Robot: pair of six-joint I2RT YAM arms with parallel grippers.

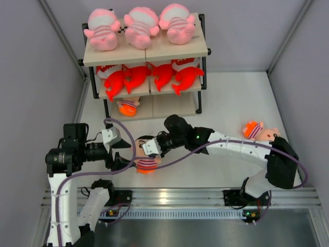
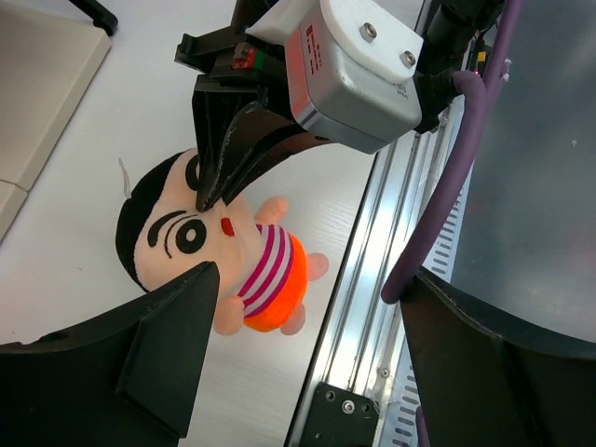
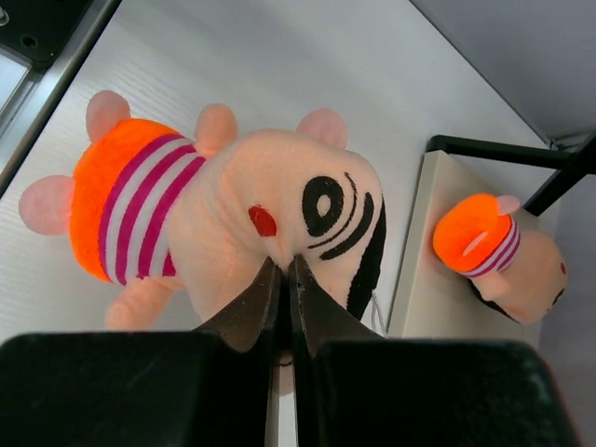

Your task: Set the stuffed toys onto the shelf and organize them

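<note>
Plush item, operator asks: how will the boy doll handle?

Technician: Light, soft and compressible (no rigid parts evident), so it will likely sag from a pinch. It is held above the white tabletop. The left claw stands wide just beside it. The right claw is closed tight, pinching cheek fabric.

Operator: Better hold?

Technician: Across the round head or the striped torso. The shelf stands well apart, and a second boy lies far right.
</note>
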